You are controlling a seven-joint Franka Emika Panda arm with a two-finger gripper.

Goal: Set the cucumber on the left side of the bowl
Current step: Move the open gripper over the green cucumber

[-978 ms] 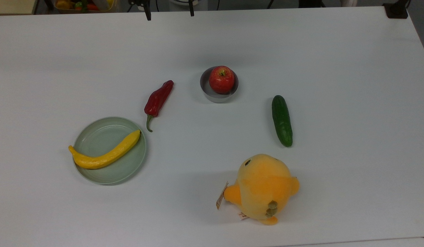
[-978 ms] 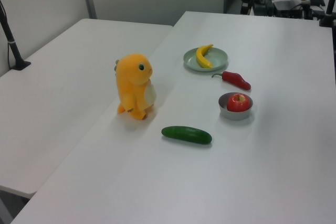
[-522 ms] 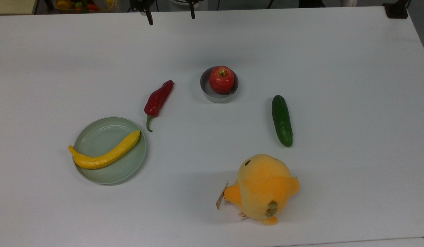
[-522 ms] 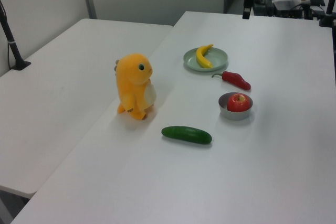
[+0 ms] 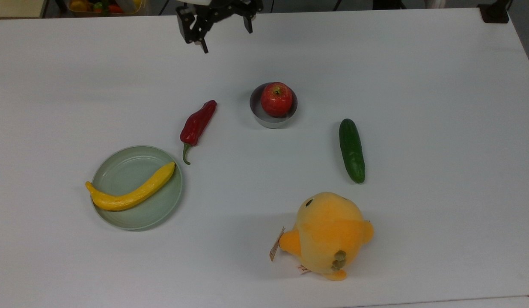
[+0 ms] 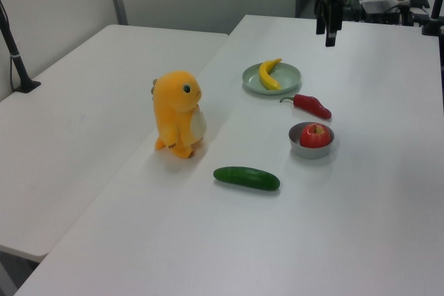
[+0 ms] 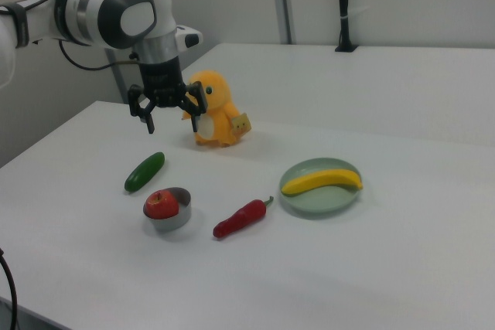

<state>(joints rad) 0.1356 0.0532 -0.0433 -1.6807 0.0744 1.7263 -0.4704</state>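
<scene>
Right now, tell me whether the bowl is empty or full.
Full: the bowl holds a red apple that takes up nearly its whole inside.

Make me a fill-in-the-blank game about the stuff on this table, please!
1. The apple sits inside the grey ____.
2. The banana lies on the pale green ____.
3. The gripper hangs in the air with its fingers ____.
4. In the top view, the cucumber lies to the ____ of the red pepper.

Missing words: bowl, plate, open, right
</scene>
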